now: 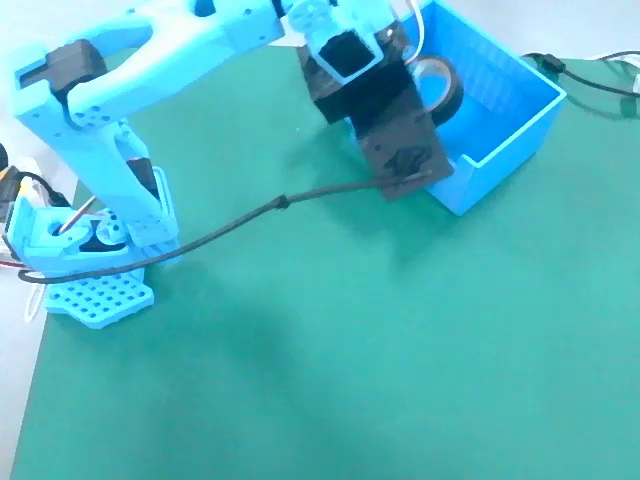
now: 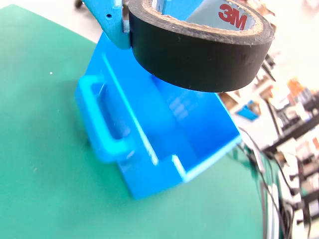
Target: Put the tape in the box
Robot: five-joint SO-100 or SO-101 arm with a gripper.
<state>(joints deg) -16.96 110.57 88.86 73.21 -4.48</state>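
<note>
- Black tape (image 2: 199, 55) roll was pinched in the gripper (image 2: 164, 12), held up in the air over the box (image 2: 149, 144); wrist view showed red "3M" print on its pale inner core.
- One light-blue finger (image 2: 112, 22) sat against the roll's outer left side in the wrist view; the other finger went through the core, mostly hidden.
- In the fixed view the tape (image 1: 440, 88) hung tilted above the box interior, just right of the black wrist block (image 1: 395, 130), not touching the box floor as far as could be told.
- Box (image 1: 505, 130) was bright blue, open-topped, sitting at the top right of the green mat (image 1: 330, 370) in the fixed view; loop handle (image 2: 102, 122) faced the camera in the wrist view.
- Light-blue arm (image 1: 130, 110) reached from its perforated base (image 1: 95, 290) at left across to the box.
- Black cable (image 1: 230, 230) ran from the base to the wrist block.
- Another dark cable (image 1: 590, 80) lay on the green mat at the top right of the fixed view.
- Blurred clutter (image 2: 294, 129) showed at right of the wrist view, too soft to name.
</note>
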